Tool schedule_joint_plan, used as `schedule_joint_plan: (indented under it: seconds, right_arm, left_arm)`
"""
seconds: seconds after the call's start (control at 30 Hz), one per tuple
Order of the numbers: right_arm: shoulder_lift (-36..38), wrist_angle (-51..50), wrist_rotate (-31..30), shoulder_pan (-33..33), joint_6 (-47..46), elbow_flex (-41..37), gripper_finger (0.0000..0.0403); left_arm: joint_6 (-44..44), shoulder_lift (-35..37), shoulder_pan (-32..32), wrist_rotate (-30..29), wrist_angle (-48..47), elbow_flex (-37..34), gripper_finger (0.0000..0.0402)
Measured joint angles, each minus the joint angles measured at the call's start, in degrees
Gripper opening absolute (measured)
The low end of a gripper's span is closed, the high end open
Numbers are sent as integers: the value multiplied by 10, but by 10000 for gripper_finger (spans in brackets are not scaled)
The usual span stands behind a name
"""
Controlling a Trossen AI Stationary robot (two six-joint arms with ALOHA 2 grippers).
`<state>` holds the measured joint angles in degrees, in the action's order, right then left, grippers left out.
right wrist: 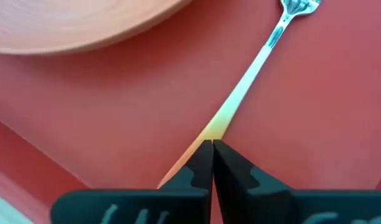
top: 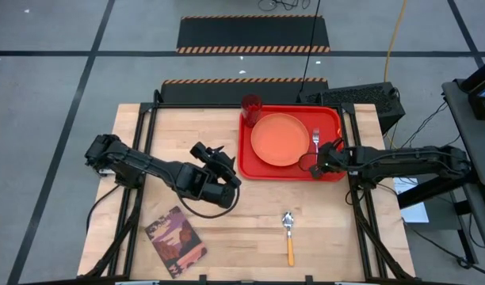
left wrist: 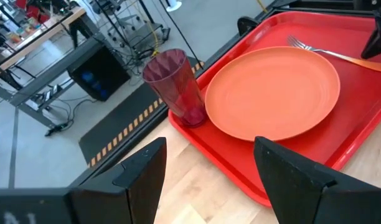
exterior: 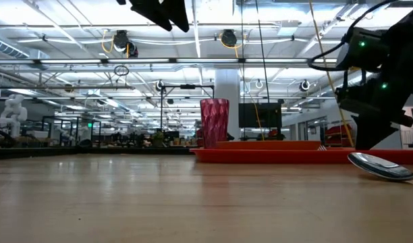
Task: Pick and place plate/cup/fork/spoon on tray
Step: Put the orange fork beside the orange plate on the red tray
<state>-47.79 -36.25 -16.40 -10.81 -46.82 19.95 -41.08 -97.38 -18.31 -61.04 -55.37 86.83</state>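
Note:
The red tray (top: pixel 334 119) lies at the table's far right. On it sit the orange plate (top: pixel 280 139), the dark red cup (top: pixel 251 105) upright at its far left corner, and the fork (top: pixel 315 141) to the right of the plate. The spoon (top: pixel 288 229) lies on the bare table near the front edge. My right gripper (top: pixel 318 162) is over the tray's near right corner, shut on the fork. My left gripper (top: pixel 219 158) hangs open and empty above the table, left of the tray; its wrist view shows its fingers wide apart (left wrist: pixel 209 174). My right gripper pinches the fork's thin orange handle (right wrist: pixel 210 132) between its two fingertips, toward the handle's free end. The fingers come slanting from the table's right and near side, roughly along the handle. The tines (left wrist: pixel 297 42) point to the far edge and lie low over the tray floor.
A maroon patterned book (top: pixel 175 236) lies at the table's near left. The tray's raised rim (exterior: pixel 301 155) stands between the spoon (exterior: pixel 382 165) and the tableware. Bare wood lies between the book and the spoon.

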Motion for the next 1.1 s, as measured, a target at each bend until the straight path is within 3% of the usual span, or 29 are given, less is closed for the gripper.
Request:
schedule_joint_plan:
  seconds: [0.43, 1.1]
  right_arm:
    - [1, 117, -7, 0, -1, -60, 3]
    - [-1, 146, -78, -4, 31, -65, 4]
  left_arm:
    - [1, 0, 0, 1, 0, 0, 243]
    - [2, 0, 0, 2, 0, 0, 243]
